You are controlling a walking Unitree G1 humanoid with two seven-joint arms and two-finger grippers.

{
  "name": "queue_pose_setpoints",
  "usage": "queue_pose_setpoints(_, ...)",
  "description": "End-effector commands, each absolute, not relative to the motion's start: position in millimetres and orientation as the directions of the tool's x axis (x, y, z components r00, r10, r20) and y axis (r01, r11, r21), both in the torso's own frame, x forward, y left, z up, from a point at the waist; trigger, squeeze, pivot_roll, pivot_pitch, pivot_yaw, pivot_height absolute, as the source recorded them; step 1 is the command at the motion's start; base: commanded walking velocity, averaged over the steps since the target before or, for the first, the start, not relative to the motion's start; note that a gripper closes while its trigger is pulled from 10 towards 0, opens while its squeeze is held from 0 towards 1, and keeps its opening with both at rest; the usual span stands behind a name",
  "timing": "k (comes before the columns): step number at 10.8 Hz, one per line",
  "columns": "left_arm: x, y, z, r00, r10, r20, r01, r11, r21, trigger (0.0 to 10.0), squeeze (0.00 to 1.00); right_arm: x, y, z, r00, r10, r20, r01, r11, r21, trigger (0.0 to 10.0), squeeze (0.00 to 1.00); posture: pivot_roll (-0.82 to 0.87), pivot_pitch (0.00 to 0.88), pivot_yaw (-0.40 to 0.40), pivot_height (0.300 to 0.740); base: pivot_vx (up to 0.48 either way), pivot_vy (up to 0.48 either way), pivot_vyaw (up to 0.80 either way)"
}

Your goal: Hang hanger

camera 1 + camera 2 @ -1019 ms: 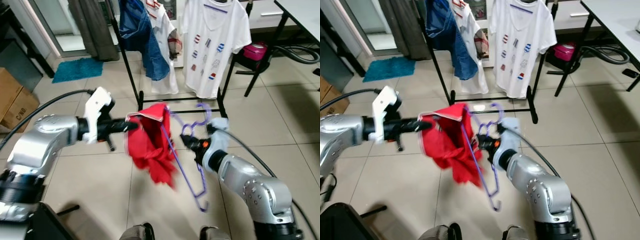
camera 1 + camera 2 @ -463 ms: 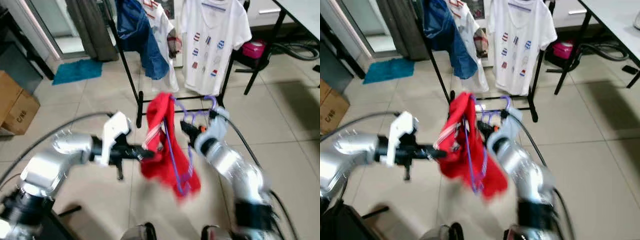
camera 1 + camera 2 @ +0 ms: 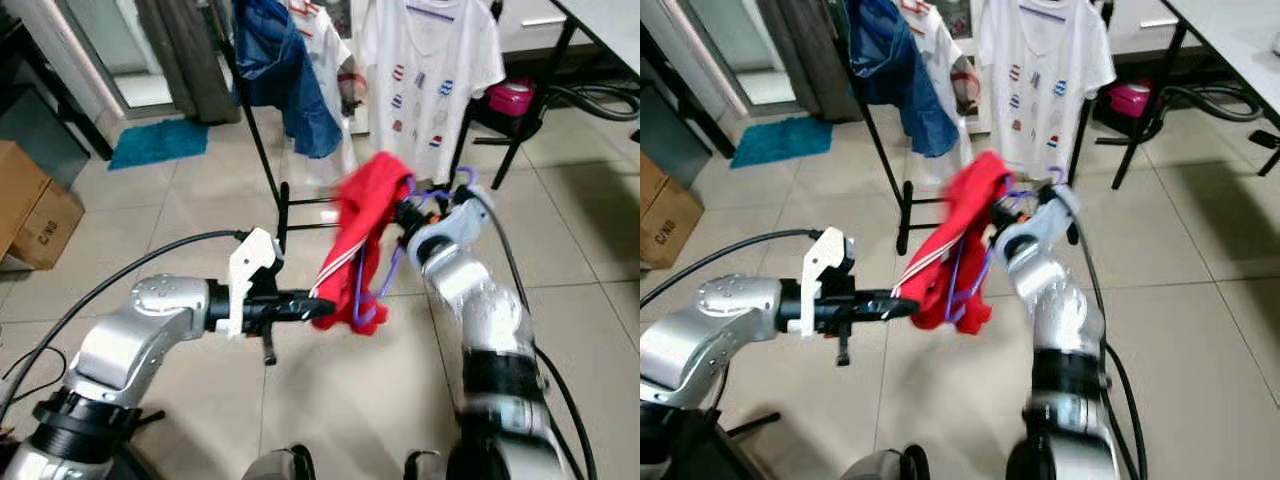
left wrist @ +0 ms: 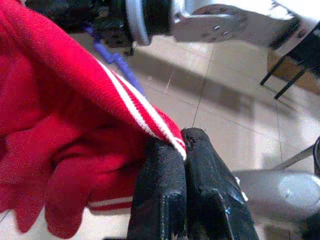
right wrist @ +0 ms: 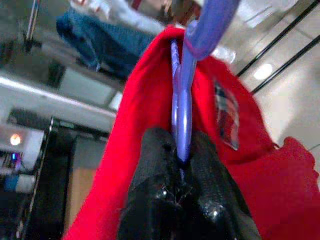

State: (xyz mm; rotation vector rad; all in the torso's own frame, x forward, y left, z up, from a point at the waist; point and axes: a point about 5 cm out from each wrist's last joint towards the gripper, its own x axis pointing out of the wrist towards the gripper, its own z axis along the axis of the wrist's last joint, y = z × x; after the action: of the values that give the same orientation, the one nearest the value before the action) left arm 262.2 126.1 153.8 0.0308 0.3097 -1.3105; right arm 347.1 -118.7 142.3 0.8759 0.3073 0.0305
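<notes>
A red garment [image 3: 365,215] with white stripes on its hem hangs on a purple hanger [image 3: 372,292] in the air before the black clothes rack [image 3: 262,150]. My right gripper [image 5: 182,160] is shut on the hanger [image 5: 187,80] just below its hook, holding it high near the rack's lower bar. My left gripper [image 4: 182,142] is shut on the striped hem of the red garment [image 4: 60,130] and stretches it out low and to the left. On the rack hang a white printed T-shirt [image 3: 430,80] and a blue garment [image 3: 285,70].
Cardboard boxes [image 3: 30,210] stand at the left and a teal mat [image 3: 155,140] lies by a dark curtain. A black-legged white table [image 3: 610,25] and a pink box [image 3: 510,98] are at the right. The floor is tiled.
My right arm has raised the hanger and red garment up and forward toward the rack. My left gripper keeps its hold on the hem, now lower than the hanger.
</notes>
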Motion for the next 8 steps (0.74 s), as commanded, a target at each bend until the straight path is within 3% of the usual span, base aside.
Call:
queue_pose_setpoints(1, 261.4, 124.5, 159.7, 0.219, -0.954, -0.204, 0.954, 0.253, -0.159, 0.0, 0.00, 361.3, -106.9, 165.4, 0.977, 0.123, -0.172, 0.070, 0.580, 0.812, 10.0, 0.00, -0.05, 0.084, 0.157, 0.740, 0.000, 0.000, 0.00)
queue_pose_setpoints(4, 263.2, 118.4, 161.7, 0.207, -0.965, -0.162, 0.954, 0.236, -0.187, 0.0, 0.00, 380.0, -107.1, 170.6, 0.983, 0.085, -0.160, 0.076, 0.608, 0.790, 10.0, 0.00, -0.06, 0.084, 0.155, 0.740, 0.000, 0.000, 0.00)
queue_pose_setpoints(8, 263.1, 117.3, 166.9, 0.212, -0.962, -0.170, 0.960, 0.238, -0.149, 0.0, 0.00, 404.0, -131.3, 181.6, 0.984, -0.065, -0.166, 0.175, 0.541, 0.823, 10.0, 0.00, -0.06, 0.094, 0.138, 0.740, 0.000, 0.000, 0.00)
